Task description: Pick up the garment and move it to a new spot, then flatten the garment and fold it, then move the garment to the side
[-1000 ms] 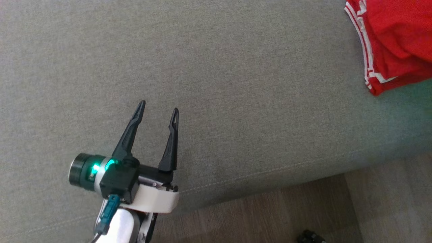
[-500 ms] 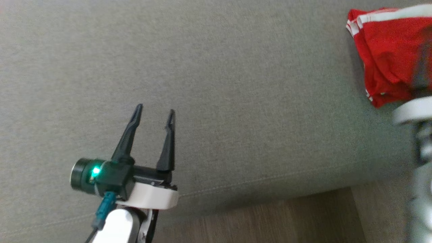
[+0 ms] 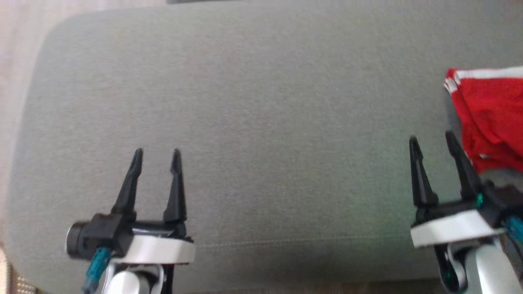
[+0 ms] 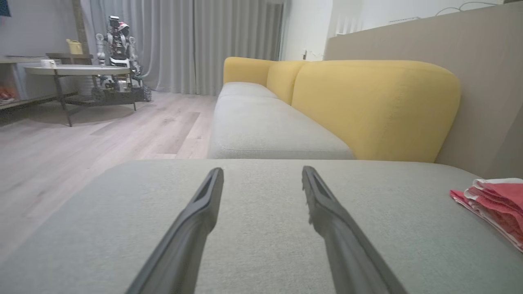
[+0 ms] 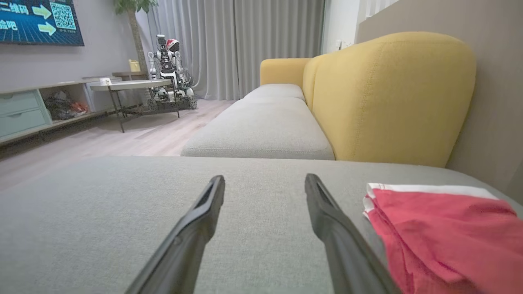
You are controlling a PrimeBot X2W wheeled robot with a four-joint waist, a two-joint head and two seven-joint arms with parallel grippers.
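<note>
Left fingers: spread, nothing between them, poised over the near-left part of the grey sofa seat.

Right fingers: spread likewise and gripping nothing, poised over the near-right part of the seat.

Garment: red with white stripes, lying in a compact, layered bundle at the right edge of the seat and cut off by the picture edge in the head view. It lies to the right of the right fingers and slightly ahead of their tips. In the right wrist view the garment sits just beside the right-hand finger; whether it touches cannot be told. In the left wrist view the garment is well apart, at the far right.

Long axis: not determinable, as the full outline is cut off. The visible left edge runs roughly in line with the fingers.

Assessment: the right arm is clearly the nearer. Any further handling would call for it to shift rightward. The garment appears folded and set aside.
</note>
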